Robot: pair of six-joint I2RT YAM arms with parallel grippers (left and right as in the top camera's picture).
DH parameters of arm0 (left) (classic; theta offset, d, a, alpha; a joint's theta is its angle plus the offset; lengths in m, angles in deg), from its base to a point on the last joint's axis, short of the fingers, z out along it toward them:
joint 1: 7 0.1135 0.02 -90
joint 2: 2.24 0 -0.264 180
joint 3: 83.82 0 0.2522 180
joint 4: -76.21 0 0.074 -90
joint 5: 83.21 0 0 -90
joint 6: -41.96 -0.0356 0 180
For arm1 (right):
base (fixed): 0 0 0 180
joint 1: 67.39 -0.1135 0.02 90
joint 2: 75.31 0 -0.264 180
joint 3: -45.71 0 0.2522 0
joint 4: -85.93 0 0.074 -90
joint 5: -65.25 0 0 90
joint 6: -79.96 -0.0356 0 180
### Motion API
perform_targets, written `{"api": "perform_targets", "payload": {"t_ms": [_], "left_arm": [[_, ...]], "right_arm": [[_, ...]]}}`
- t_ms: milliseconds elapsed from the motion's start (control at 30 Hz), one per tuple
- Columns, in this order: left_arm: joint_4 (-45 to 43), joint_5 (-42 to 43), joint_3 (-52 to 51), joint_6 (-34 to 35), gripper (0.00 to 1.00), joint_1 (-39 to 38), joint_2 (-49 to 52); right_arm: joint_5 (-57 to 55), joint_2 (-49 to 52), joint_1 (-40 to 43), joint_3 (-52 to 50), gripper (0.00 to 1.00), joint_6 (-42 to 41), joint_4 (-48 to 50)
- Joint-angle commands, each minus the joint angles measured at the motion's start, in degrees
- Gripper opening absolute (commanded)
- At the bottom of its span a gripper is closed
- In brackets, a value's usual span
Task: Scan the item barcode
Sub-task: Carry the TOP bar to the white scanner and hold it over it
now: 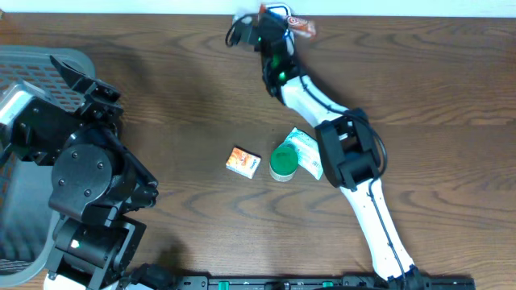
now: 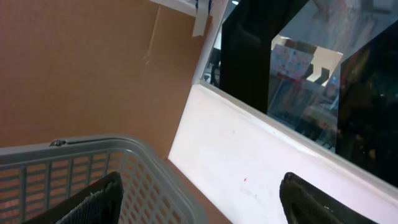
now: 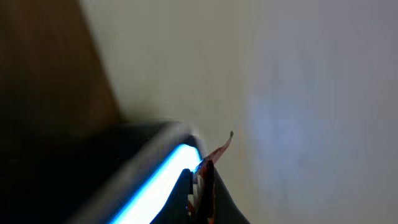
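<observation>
1. While the right arm [image 1: 355, 161] reaches from the bottom edge of the overhead view up to the top centre, bent at the elbow right of the middle, its forearm slants up and left across the table [image 1: 161, 97].
2. The right gripper [image 1: 282, 22] sits at the far table edge, top centre, with jaws closed on a thin red packet [image 1: 301, 27] that sticks out to its right.
3. In the right wrist view the packet's edge [image 3: 208, 167] shows pinched between the dark fingers [image 3: 186, 199], low in the frame. Beside it is a blurred blue-lit strip, and I cannot tell what that is.
4. The left arm [image 1: 81, 169] is folded up at the lower left, its wrist lifted above a grey basket [image 1: 24, 60] at the left edge.
5. The left gripper [image 2: 199, 202] is tipped upward and its jaws stand wide apart, holding nothing. One finger shows at the lower left and one at the lower right of its wrist view, with the basket rim [image 2: 74, 152] under the left one.
6. Centre frame, well apart from both grippers, an orange box [image 1: 243, 162], a green-lidded can [image 1: 283, 163] and a white-green pouch [image 1: 306, 151] lie in a row. The can touches the pouch.
</observation>
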Motion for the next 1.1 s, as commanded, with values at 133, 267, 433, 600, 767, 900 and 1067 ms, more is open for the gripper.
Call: {"api": "perform_targets", "payload": {"t_ms": [133,267,433,600,767,900,1067], "left_arm": [[2.34,-0.37,-0.02,0.48,0.81,0.26,-0.26],[2.34,-0.39,-0.02,0.48,0.81,0.26,-0.26],[2.99,-0.37,-0.02,0.48,0.81,0.26,-0.33],[2.99,-0.37,-0.02,0.48,0.81,0.26,-0.33],[2.95,-0.37,-0.02,0.48,0.81,0.26,-0.33],[2.95,-0.37,-0.02,0.5,0.81,0.26,-0.33],[2.67,-0.35,-0.02,0.52,0.81,0.26,-0.33]], "right_arm": [[1.79,-0.17,-2.56,1.33,0.01,5.51,-2.03],[2.69,-0.17,-3.5,1.33,0.01,5.9,-1.53],[3.69,-0.17,-3.74,1.33,0.01,5.9,-1.38],[4.55,-0.17,-4.72,1.33,0.01,5.81,-1.38],[5.62,-0.68,-5.77,1.33,0.01,4.57,-3.34],[5.18,-3.85,-7.15,1.33,0.01,0.07,-8.76],[0.72,-14.58,-9.2,1.33,0.01,-12.52,-31.5]]}}
